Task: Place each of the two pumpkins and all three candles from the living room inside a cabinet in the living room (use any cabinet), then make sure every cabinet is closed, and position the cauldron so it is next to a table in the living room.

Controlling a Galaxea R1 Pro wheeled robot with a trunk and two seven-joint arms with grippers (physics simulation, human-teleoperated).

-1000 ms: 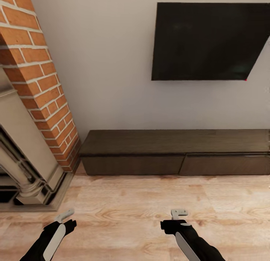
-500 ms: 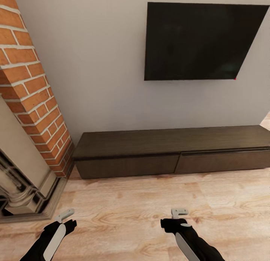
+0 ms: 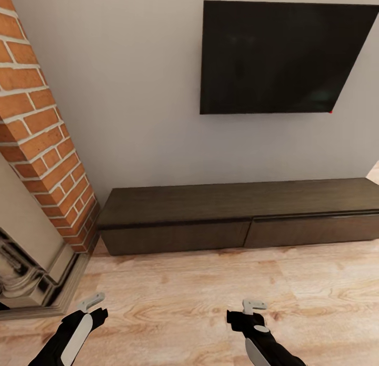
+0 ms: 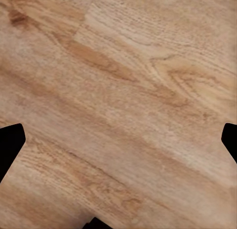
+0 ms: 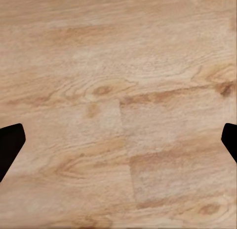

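View has swung right; cabinet (image 3: 239, 218) shut, both arms' fingers spread, empty

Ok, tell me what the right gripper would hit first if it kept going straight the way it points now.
The right gripper points down at the light wood-plank floor. Nothing lies between its open fingers, so it would likely meet bare floor first.

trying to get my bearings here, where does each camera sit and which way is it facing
Head view: on the robot's head, facing forward and down at the cabinet and TV; both arms show.
Left wrist view: near the left gripper, facing the wood floor; dark fingertips at the edges.
Right wrist view: near the right gripper, same.
All share the floor.
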